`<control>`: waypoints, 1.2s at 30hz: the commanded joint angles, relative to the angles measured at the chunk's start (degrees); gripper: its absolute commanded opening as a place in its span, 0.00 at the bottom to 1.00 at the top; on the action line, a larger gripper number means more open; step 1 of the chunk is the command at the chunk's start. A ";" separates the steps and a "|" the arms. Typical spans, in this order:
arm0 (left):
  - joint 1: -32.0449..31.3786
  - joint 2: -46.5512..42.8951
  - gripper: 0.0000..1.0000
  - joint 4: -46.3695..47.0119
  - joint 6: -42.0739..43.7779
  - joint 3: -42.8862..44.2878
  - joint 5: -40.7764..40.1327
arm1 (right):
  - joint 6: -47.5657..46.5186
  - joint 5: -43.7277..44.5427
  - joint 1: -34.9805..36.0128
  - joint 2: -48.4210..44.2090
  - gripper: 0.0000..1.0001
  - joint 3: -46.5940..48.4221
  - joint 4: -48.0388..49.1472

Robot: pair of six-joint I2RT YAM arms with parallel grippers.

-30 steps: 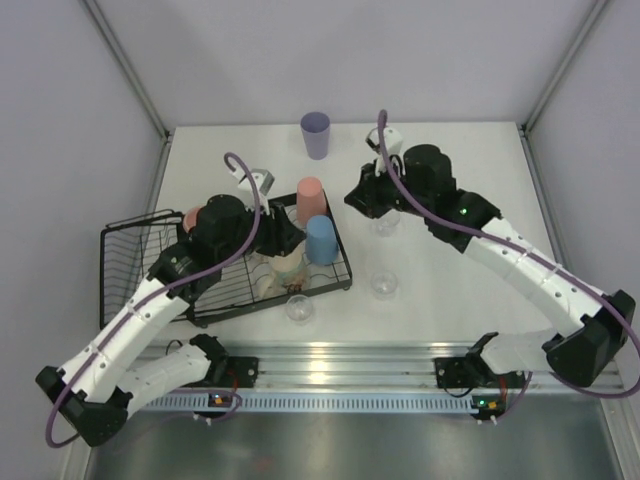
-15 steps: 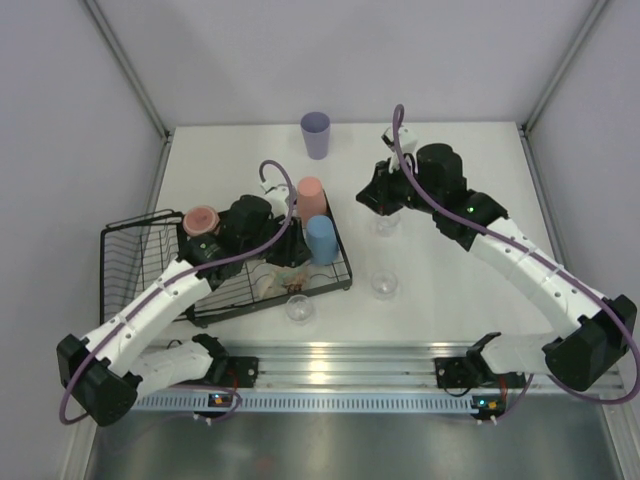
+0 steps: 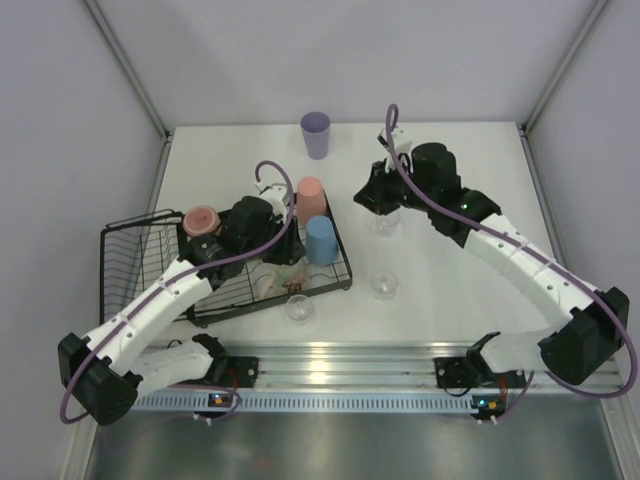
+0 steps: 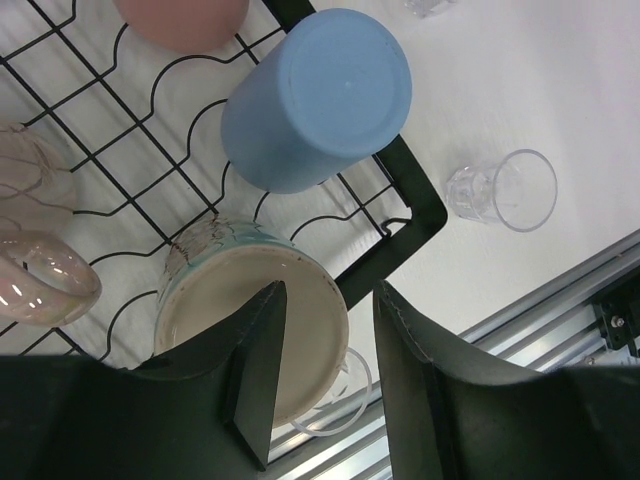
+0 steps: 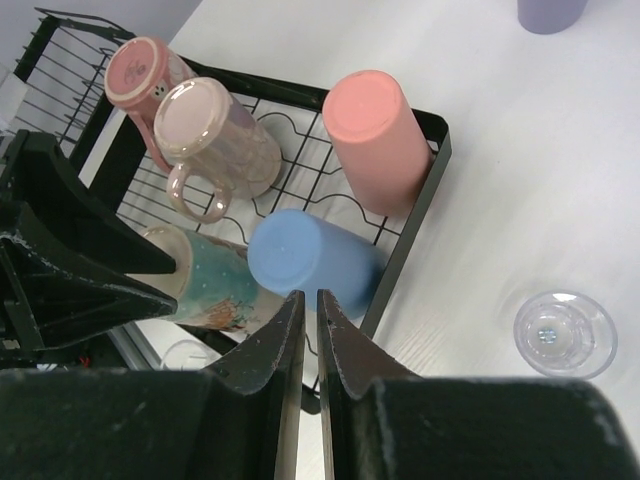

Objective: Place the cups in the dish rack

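Left tool stands partly open over the near right corner of the dish rack, its fingers either side of the base edge of a cream mug. One finger is in front of the mug's base and the other is outside it. It seems to clamp nothing, though the wrist view does not settle whether there is contact. That mug stands upside down on the wavy wires, base toward the left wrist camera. Right tool is closed to a thin slit with nothing in it and hangs above the bench, right of the rack. In the rack a blue tumbler and a salmon-pink tumbler stand upside down, beside a pink mug with its base up. Three clear glasses stand on the bench, and a lavender tumbler stands at its far edge.
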 commanded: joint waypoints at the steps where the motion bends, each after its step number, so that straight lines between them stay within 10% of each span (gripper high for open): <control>1: 0.04 -0.98 0.46 -3.44 -0.14 -0.67 -4.15 | 0.82 -0.05 -0.77 0.91 0.10 1.24 4.02; 12: 0.04 -3.10 0.60 1.57 -1.98 8.35 2.18 | 1.96 7.69 -2.00 9.08 0.34 8.09 3.49; 17: 0.03 3.31 0.60 0.17 -1.19 17.43 -8.07 | 3.36 9.43 -4.45 15.04 0.47 13.95 8.23; 26: 0.39 4.38 0.60 -0.19 -3.12 20.26 -13.56 | 11.27 16.90 -7.98 45.27 0.50 50.93 1.39; 36: 0.39 -4.06 0.61 -0.01 -7.69 15.69 -8.11 | 16.28 20.17 -8.07 60.40 0.49 58.09 20.19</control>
